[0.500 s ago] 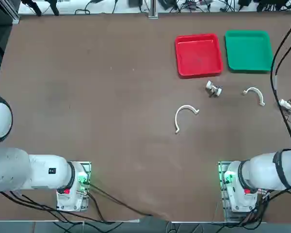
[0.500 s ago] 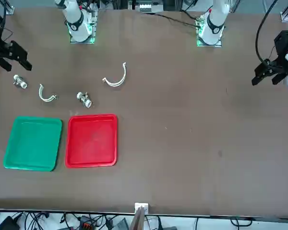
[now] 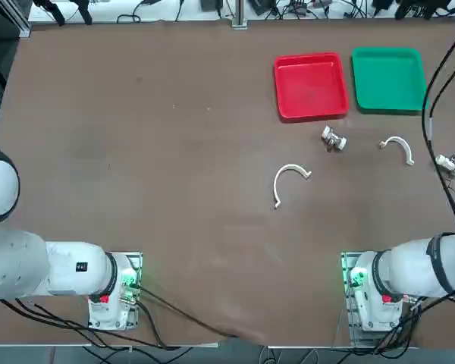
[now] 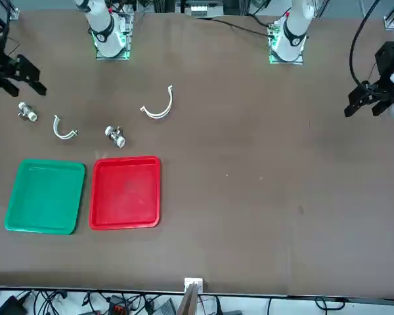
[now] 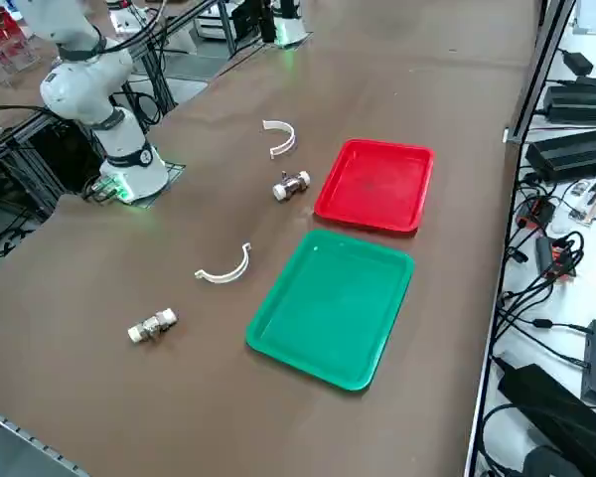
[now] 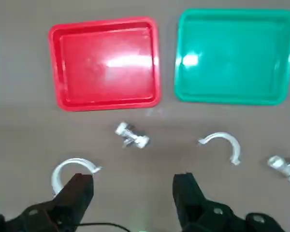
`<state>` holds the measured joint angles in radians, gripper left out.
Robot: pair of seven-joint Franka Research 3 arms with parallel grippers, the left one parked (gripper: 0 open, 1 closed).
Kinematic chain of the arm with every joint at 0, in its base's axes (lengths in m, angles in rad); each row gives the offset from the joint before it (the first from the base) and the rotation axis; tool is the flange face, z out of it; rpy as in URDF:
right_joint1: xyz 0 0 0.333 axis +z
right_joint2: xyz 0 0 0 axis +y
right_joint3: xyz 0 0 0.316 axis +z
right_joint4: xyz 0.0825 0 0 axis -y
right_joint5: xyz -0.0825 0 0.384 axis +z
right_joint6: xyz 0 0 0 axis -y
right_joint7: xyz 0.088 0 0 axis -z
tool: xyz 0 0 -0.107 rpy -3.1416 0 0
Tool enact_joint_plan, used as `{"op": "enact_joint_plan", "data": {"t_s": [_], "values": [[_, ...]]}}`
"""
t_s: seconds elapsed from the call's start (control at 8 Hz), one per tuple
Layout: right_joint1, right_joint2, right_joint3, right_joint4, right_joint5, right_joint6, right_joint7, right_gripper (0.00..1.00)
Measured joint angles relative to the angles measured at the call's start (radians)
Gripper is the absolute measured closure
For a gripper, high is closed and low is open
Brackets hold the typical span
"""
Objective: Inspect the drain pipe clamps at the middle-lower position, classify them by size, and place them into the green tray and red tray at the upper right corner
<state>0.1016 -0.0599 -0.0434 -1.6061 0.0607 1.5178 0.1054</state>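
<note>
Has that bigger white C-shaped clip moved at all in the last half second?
No. In the top view the larger clamp lies at the same spot below the red tray, and the right gripper hangs open, well away from it.

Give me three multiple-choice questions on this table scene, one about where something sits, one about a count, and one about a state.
1. The small silver-grey metal fitting nearest the shallow square red plastic tray lies: A) inside it B) on the table just outside it C) in the shallow square green plastic tray
2. Thin white C-shaped plastic clamps on the table: A) one B) two C) four
3. The right gripper's fingers are: A) open, holding nothing B) shut on a clamp C) shut on a fitting

Answers: 1 B, the fitting rests on brown tabletop. 2 B, a larger clamp and a smaller clamp. 3 A, the wrist view shows a gap between them.
</note>
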Motion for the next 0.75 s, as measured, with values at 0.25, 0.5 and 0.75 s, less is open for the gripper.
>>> {"op": "enact_joint_plan", "data": {"t_s": [0.25,0.5,0.75], "values": [[0.141,0.039,0.023,-0.069,0.014,0.061,0.261,0.0],[0.28,0.051,0.035,-0.219,0.048,0.218,0.537,0.0],[0.379,0.049,0.035,-0.383,0.068,0.362,0.729,0.0]]}}
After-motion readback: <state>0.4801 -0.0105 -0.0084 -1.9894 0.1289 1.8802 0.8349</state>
